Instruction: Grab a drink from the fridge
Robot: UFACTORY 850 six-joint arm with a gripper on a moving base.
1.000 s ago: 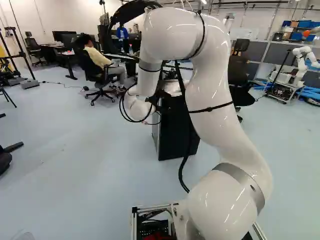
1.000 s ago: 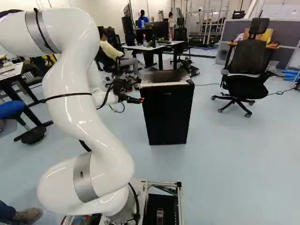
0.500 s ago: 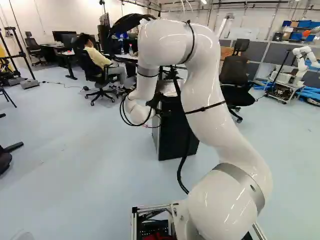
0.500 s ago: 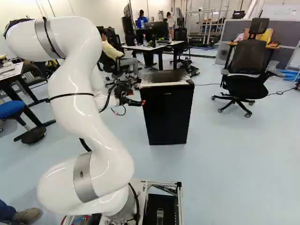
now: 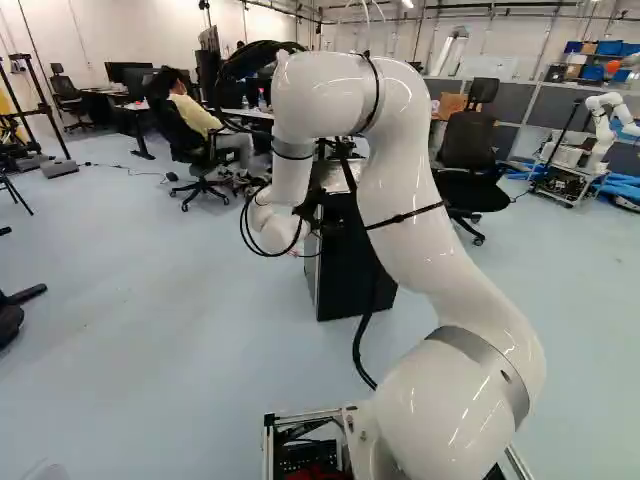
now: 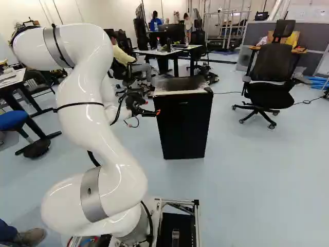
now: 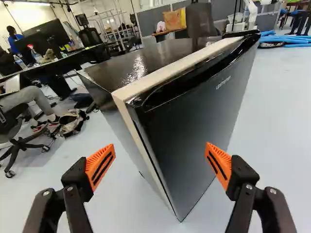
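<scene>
Black fridge (image 7: pixel 184 116), ahead of gripper (image 6: pixel 151 112), beyond its spread fingers

Arm (image 6: pixel 85 128) arched high, bent over; pincer (image 6: pixel 154 112) spread wide.

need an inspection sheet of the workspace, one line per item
surface: pale floor, smooth-looking
job's things: black fridge upright on the floor, door looks shut, contents hidden
clutter: bag-like item on the floor beyond the fridge; bottles on a desk
gripper: open, holding nothing, facing a front corner of the fridge
cables: black cable hanging along the arm; thin cable on the floor between fridge and office chair
surroundings: office chair; another robot farther off
</scene>
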